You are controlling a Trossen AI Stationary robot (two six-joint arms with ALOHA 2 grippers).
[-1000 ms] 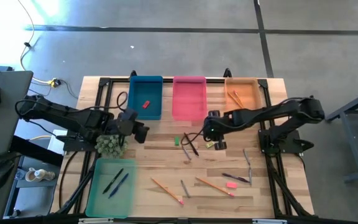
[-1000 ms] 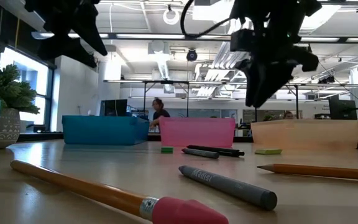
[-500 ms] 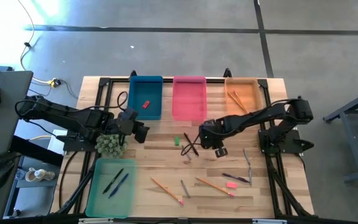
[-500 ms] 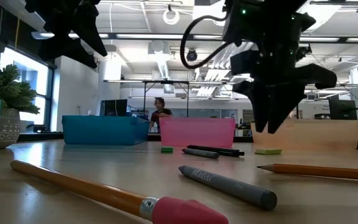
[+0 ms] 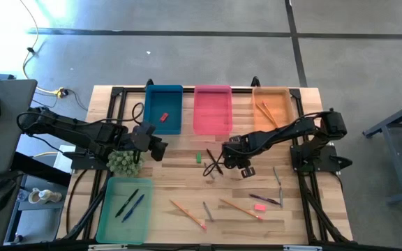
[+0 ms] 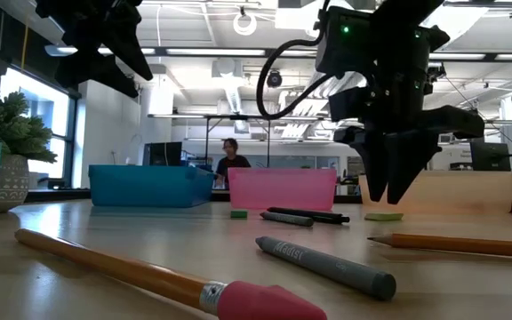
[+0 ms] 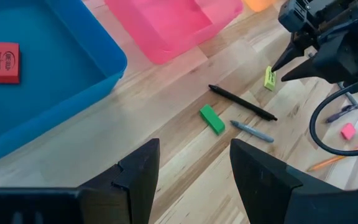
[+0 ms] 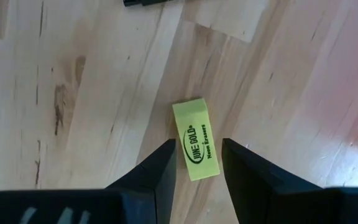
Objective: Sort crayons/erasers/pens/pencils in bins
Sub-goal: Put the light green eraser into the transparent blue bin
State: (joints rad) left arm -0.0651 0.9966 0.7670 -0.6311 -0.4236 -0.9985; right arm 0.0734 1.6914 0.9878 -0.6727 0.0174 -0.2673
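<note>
A yellow-green eraser (image 8: 196,138) lies flat on the wooden table near its middle. My right gripper (image 8: 197,171) hangs open just above it, pointing down, with one finger on either side of the eraser and neither touching it. In the low view its fingertips (image 6: 386,191) stand a little above the eraser (image 6: 383,216). My left gripper (image 5: 160,148) waits open in the air by the blue bin (image 5: 164,109), which holds a red eraser (image 5: 164,116). The pink bin (image 5: 212,109), the orange bin (image 5: 271,104) with pencils and the green bin (image 5: 125,208) with pens also stand on the table.
A green eraser (image 5: 199,157) and a black pen (image 5: 213,162) lie just left of my right gripper. Pencils (image 5: 187,213), grey crayons (image 5: 279,185), a dark pen (image 5: 264,199) and a pink eraser (image 5: 259,206) lie toward the near edge. A potted plant (image 5: 124,162) stands at the left.
My right gripper has come down toward the table and shifted a little toward the near edge. It has tipped to point more steeply down and now hangs over the yellow-green eraser. Its fingers have stayed open.
</note>
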